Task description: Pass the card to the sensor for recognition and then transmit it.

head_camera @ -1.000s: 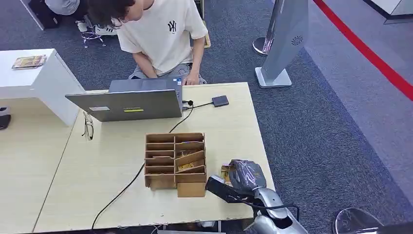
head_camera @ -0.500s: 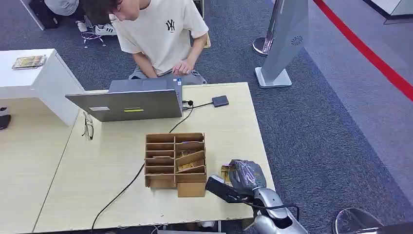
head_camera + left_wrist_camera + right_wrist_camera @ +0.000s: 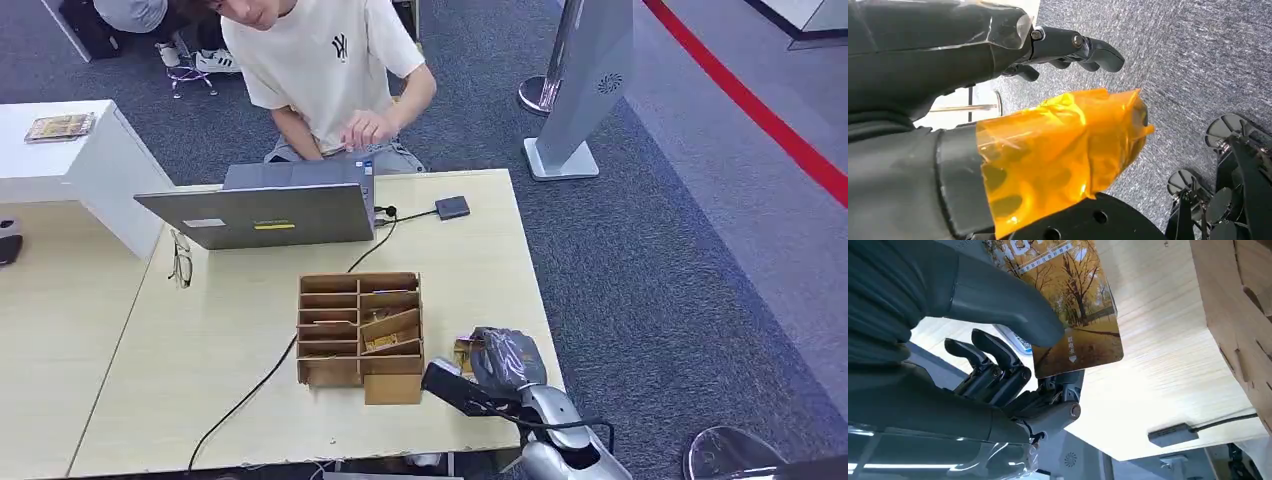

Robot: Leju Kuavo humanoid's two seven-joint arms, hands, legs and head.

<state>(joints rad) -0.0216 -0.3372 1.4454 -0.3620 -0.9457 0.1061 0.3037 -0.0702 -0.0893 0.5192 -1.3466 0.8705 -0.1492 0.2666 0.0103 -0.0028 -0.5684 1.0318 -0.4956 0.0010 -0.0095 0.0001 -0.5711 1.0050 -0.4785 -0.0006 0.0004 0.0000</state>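
Looking from the head view, you saw your right hand (image 3: 505, 358) held above the pale wooden table (image 3: 200, 350), just beside the brown cardboard sorting box (image 3: 360, 325). At the left wrist, your left hand (image 3: 998, 100) hung over carpet, fingers apart, holding nothing. At the right wrist, your thumb and fingers (image 3: 998, 365) pinched the autumn-tree card (image 3: 1073, 315) beside that box.

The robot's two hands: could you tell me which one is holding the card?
The right hand: its thumb pins the card, printed with autumn trees, over the table beside the wooden organizer. The left hand holds nothing, hanging over carpet.
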